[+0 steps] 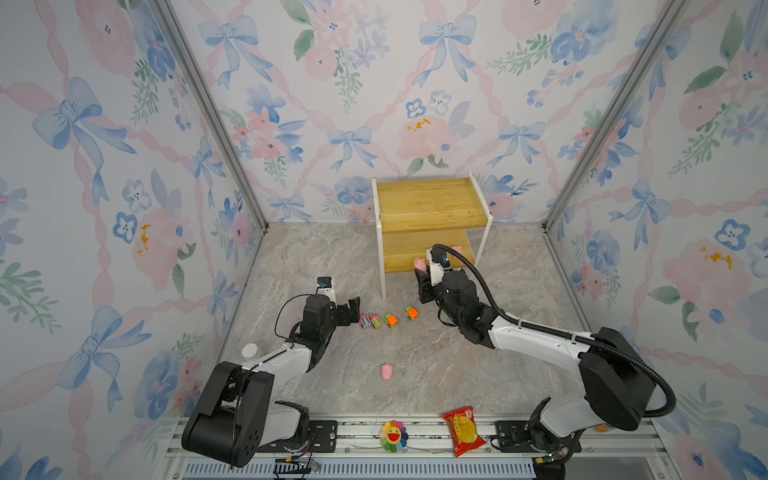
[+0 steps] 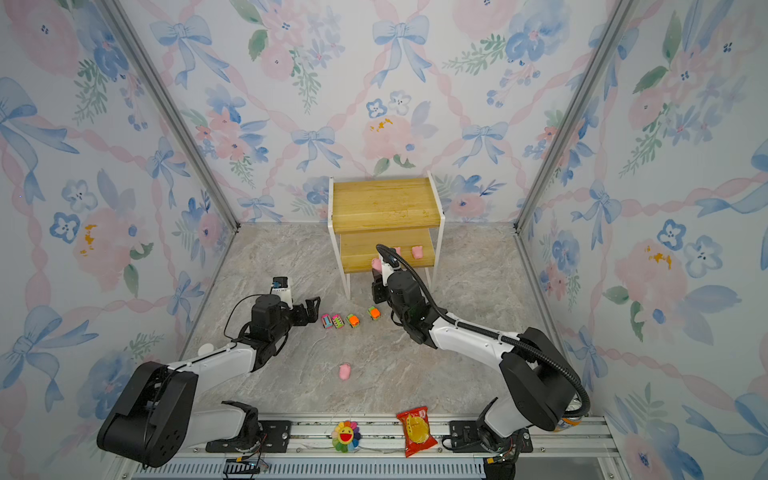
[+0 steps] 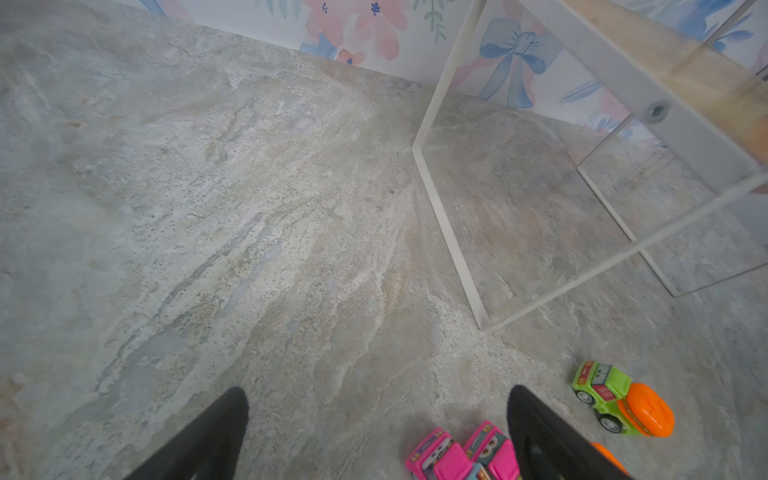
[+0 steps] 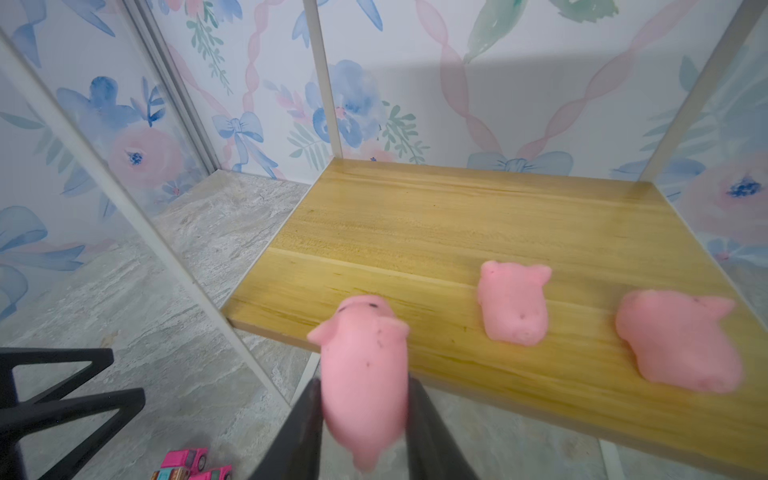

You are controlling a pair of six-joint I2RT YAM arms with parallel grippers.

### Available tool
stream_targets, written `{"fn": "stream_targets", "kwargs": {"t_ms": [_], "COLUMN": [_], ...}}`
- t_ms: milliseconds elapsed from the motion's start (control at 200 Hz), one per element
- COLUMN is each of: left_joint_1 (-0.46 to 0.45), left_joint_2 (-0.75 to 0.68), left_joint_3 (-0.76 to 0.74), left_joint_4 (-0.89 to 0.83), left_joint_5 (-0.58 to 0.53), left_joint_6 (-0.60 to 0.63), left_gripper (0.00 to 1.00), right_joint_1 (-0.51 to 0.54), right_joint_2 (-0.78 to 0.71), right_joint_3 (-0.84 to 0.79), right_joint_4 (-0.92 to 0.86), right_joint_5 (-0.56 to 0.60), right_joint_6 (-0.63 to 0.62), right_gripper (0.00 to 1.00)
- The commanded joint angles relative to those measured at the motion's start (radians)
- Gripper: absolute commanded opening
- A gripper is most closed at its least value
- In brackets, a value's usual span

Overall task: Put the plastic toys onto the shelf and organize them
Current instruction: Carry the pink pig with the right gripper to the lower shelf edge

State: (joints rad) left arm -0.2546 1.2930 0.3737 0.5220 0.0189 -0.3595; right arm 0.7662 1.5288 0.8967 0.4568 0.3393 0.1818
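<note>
Pig point(image 4: 365, 374) along jaws (head toward shelf point(image 4: 457, 232))

The right gripper point(image 4: 365, 386) pinches a soft pink pig-shaped toy point(image 4: 365, 357) between its black fingers point(image 4: 307, 419). Read the yellow-tan wooden shelf board point(image 4: 415, 224) as a clock, with the floral wall at twelve. The held pig's head hangs over the seven o'clock corner. A second pink pig point(image 4: 513, 303) lies near six and a third pink pig point(image 4: 681, 340) near five, well apart. Pink toy cars point(image 4: 187, 461) sit on the grey marbled floor point(image 4: 187, 257) out past seven.
</note>
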Motion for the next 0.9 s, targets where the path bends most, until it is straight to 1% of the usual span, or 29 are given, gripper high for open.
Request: {"fn": "stream_targets", "kwargs": {"t_ms": [0, 190, 440, 520, 680, 825, 890], "left_joint_1": [-0.004, -0.004, -0.004, -0.004, -0.005, -0.004, -0.004], "left_joint_2": [0.022, 0.012, -0.004, -0.006, -0.012, -0.016, -0.019], "left_joint_3": [0.024, 0.021, 0.008, 0.005, 0.006, 0.001, -0.001], "left_joint_4": [-0.005, -0.005, -0.005, -0.005, -0.005, -0.005, -0.005], "left_joint_5": [0.021, 0.027, 0.015, 0.012, 0.012, 0.013, 0.012], "left_joint_6": [0.011, 0.002, 0.006, 0.005, 0.007, 0.007, 0.007], "left_gripper": [0.98, 0.98, 0.98, 0.98, 0.98, 0.98, 0.98], "right_joint_1": [-0.014, -0.011, -0.010, -0.011, -0.005, -0.003, -0.007], "right_joint_2": [0.046, 0.097, 0.120, 0.150, 0.153, 0.141, 0.138], "right_joint_3": [0.045, 0.084, 0.107, 0.108, 0.099, 0.092, 0.076], "right_joint_4": [0.059, 0.087, 0.102, 0.094, 0.106, 0.114, 0.147], "right_joint_5": [0.033, 0.073, 0.069, 0.067, 0.064, 0.025, -0.025], "right_joint_6": [0.021, 0.039, 0.052, 0.046, 0.034, 0.009, 0.005], "right_gripper": [0.36, 0.36, 0.35, 0.35, 0.35, 0.40, 0.42]}}
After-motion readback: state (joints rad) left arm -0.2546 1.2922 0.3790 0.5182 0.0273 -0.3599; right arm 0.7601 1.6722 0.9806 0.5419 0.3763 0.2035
